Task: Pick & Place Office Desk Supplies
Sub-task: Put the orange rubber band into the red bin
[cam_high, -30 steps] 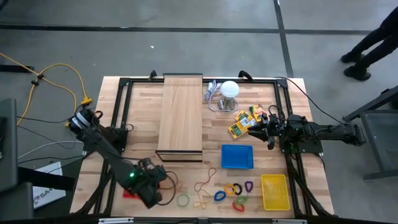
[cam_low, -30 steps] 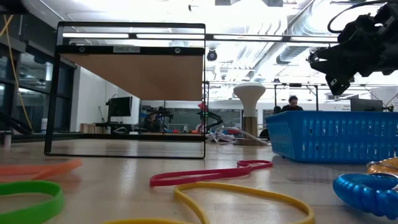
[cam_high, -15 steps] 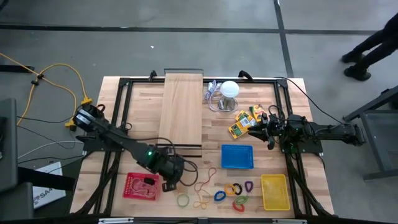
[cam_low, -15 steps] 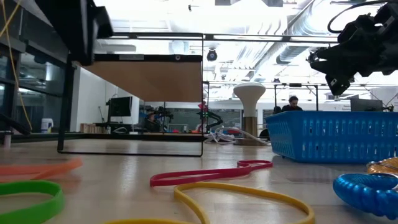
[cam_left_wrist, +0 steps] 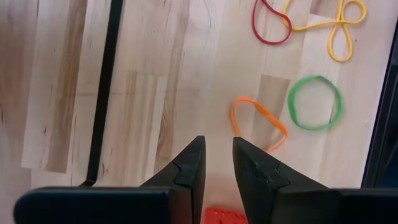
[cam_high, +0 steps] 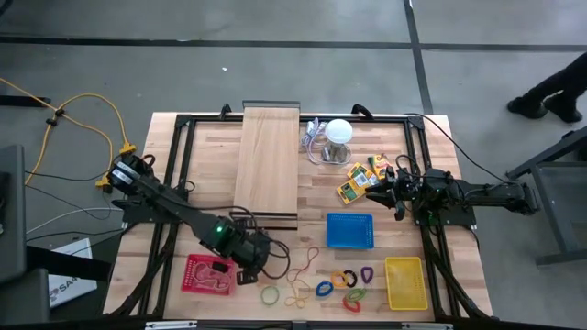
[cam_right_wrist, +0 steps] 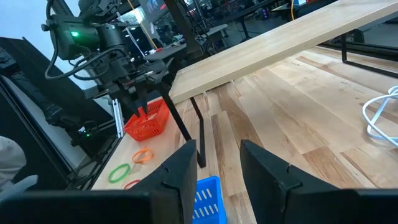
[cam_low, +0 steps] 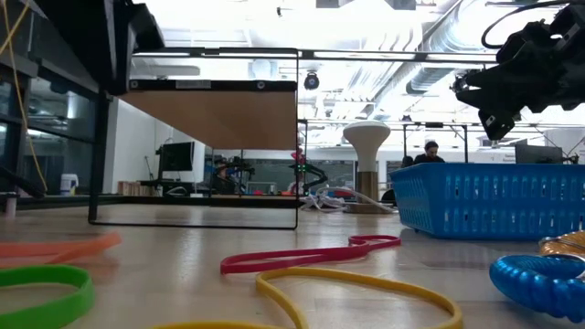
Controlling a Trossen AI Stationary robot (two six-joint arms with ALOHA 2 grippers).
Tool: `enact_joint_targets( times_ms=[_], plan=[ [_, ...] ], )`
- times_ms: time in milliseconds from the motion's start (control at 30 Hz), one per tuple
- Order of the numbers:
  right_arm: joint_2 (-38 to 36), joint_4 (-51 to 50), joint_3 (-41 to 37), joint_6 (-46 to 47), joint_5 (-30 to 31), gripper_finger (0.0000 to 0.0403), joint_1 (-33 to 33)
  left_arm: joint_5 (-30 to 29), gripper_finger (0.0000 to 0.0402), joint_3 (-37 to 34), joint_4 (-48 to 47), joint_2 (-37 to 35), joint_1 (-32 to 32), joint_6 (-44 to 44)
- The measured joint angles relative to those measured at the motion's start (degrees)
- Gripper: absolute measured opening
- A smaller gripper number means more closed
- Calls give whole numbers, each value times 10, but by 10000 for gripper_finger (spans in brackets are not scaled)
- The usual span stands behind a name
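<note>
Here the left pincer (cam_high: 249, 272) hovers empty above the bench (cam_high: 211, 156), its fingers (cam_left_wrist: 189, 171) a little apart, with the orange rubber band (cam_left_wrist: 258, 121) just beyond its tips, the green band (cam_left_wrist: 315, 102) beside that, and the red basket (cam_high: 209, 273) at its nine o'clock. Toward three o'clock along the near edge lie the coloured loop clips (cam_high: 344, 278), then the yellow basket (cam_high: 405, 281). The right pincer (cam_high: 375, 193) waits, fingers (cam_right_wrist: 180, 168) parted and empty, beside the yellow-orange packs (cam_high: 356, 181), with the blue basket (cam_high: 349, 231) at its seven o'clock.
</note>
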Motion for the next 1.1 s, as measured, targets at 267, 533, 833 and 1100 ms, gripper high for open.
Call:
enact_joint_targets(
  times_ms=[267, 533, 833, 1100],
  plan=[
    [0, 0, 0, 0, 0, 111, 0, -22, 77, 0, 0, 2, -29, -48],
    [0, 0, 0, 0, 0, 111, 0, -27, 77, 0, 36, 3, -17, -65],
    [0, 0, 0, 0, 0, 111, 0, -26, 77, 0, 82, 3, -3, -53],
    [0, 0, 0, 0, 0, 111, 0, -4, 77, 1, 90, 22, -4, 32]
  ],
)
